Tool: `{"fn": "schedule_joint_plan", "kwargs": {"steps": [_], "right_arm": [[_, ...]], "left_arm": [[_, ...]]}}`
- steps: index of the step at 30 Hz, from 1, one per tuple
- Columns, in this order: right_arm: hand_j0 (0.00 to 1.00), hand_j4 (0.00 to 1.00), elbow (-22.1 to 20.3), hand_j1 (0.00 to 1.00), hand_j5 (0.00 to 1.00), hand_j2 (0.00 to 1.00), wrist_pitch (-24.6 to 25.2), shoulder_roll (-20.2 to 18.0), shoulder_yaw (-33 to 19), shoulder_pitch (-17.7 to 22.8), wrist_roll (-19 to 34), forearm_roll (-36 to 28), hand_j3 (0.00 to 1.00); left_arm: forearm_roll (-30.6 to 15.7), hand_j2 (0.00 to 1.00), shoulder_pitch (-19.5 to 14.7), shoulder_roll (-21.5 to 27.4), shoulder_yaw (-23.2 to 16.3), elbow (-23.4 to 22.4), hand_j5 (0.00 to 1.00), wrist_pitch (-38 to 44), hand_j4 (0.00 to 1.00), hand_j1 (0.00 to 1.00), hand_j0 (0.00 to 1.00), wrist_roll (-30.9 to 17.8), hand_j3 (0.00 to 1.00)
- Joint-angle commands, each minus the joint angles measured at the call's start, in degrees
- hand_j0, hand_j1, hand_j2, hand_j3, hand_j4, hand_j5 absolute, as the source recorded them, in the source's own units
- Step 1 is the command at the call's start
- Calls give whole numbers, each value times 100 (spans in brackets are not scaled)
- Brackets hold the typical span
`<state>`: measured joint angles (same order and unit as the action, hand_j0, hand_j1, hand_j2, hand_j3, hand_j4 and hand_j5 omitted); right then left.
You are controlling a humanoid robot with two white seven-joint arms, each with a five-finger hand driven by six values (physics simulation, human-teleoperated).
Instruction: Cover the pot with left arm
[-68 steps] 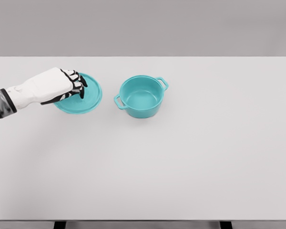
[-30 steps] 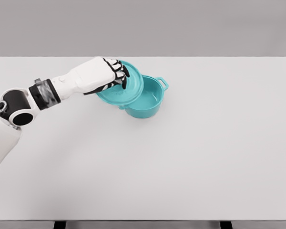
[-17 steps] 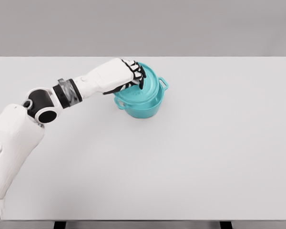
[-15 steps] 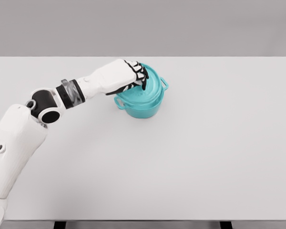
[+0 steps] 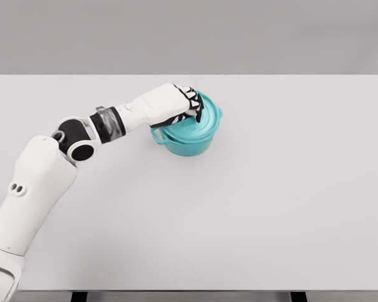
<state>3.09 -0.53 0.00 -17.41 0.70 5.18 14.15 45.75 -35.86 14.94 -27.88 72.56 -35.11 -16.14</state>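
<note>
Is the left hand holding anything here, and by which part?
Yes: the left hand grips the teal lid at its top centre, over the pot.

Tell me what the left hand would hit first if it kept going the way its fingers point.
The left hand grips the lid on the pot; its fingers point down-right, so they would likely press into the lid first.

Pot (image 5: 188, 141): stands on the tabletop (image 5: 271, 189), toward the far edge and a little left of the middle.
Lid (image 5: 201, 123): sits on top of the pot, covering its mouth.
Pot handles: one juts out at the near left, the other at the far right, by the lid's rim.
Left robot hand (image 5: 184, 104): rests over the lid's left part, fingers down upon it.
Left arm: reaches in from the lower left, crossing above the tabletop to the pot.
</note>
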Motion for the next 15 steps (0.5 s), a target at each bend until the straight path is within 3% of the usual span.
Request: {"fn": "schedule_joint_plan", "kwargs": {"steps": [1,15], "right_arm": [[100,100,7,100,100,100,0,0,0,0,1,0,100],[100,100,-1,100,100,100,0,0,0,0,1,0,100]], "left_arm": [[-22,42,0,-9,2,-31,42,11,42,42,42,6,42],[-13,50,-88,-9,11,-286,50,11,50,50,50,6,50]]}}
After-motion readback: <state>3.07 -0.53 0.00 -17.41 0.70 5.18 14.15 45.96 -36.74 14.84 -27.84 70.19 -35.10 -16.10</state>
